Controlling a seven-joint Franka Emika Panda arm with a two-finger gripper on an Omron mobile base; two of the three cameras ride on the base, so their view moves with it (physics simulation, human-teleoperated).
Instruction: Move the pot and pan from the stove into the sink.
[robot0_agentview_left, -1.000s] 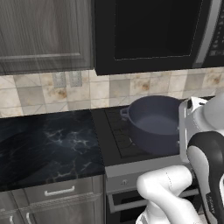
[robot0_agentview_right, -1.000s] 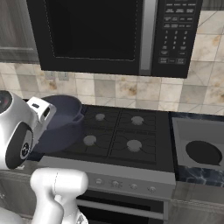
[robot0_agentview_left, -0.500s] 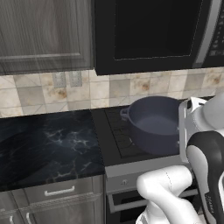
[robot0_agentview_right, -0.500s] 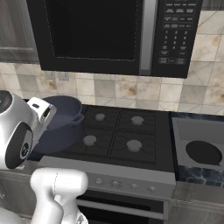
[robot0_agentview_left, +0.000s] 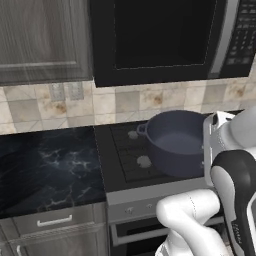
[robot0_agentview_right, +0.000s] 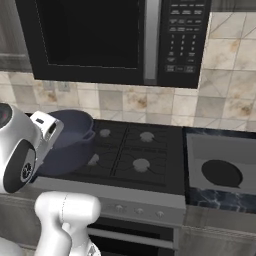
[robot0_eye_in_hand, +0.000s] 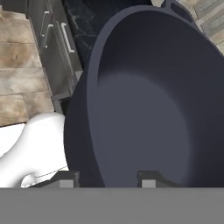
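The deep blue-grey pot (robot0_agentview_left: 177, 142) (robot0_agentview_right: 70, 135) hangs above the front of the black stove (robot0_agentview_left: 122, 155) (robot0_agentview_right: 150, 150), and all of the stove's burners show bare. My gripper (robot0_eye_in_hand: 107, 179) is shut on the pot's near rim (robot0_eye_in_hand: 94, 144), one fingertip outside the wall and one inside. A loop handle (robot0_agentview_left: 141, 129) sticks out on the far side. To the right of the stove lies the grey sink (robot0_agentview_right: 200, 155). In it is a flat black round shape (robot0_agentview_right: 221, 173) that looks like the pan; no handle shows.
A black microwave (robot0_agentview_right: 115, 40) hangs low over the stove. Dark marbled countertop (robot0_agentview_left: 45, 165) runs to the left of the stove, with grey cabinet drawers (robot0_agentview_left: 55, 220) below it. Tiled wall (robot0_agentview_left: 125, 102) stands behind.
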